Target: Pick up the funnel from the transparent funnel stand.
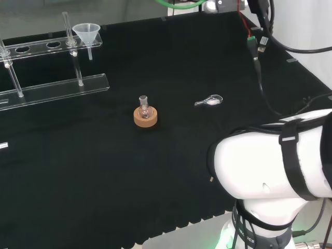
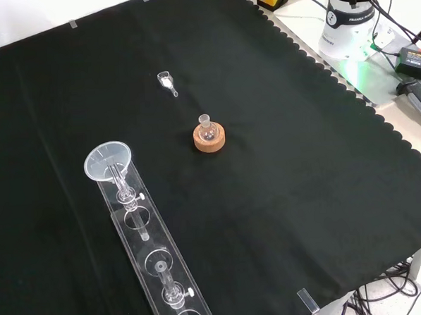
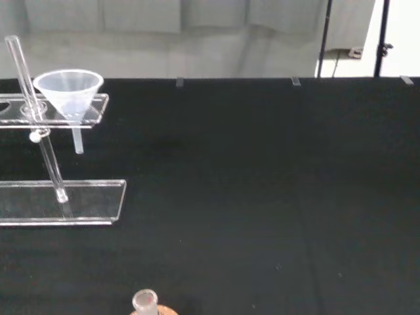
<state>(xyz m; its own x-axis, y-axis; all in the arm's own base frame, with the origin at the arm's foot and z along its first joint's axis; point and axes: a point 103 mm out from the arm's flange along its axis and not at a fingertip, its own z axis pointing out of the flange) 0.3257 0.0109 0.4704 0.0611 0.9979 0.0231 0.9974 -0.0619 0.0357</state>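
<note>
Clear funnel (image 1: 87, 32) upright in the transparent funnel stand (image 1: 57, 88), spout down; front view looks into its mouth. Hand's fingers: cannot tell.

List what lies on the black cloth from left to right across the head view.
Transparent acrylic funnel stand holding the clear plastic funnel → small glass flask on its cork ring stand → small clear scoop.

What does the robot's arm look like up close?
The arm is big, round and glossy white, like smooth tubes joined together. Black straps wrap around its fat upper part. Its base is white too, with a green light glowing beside it. Black cables hang down nearby.
</note>
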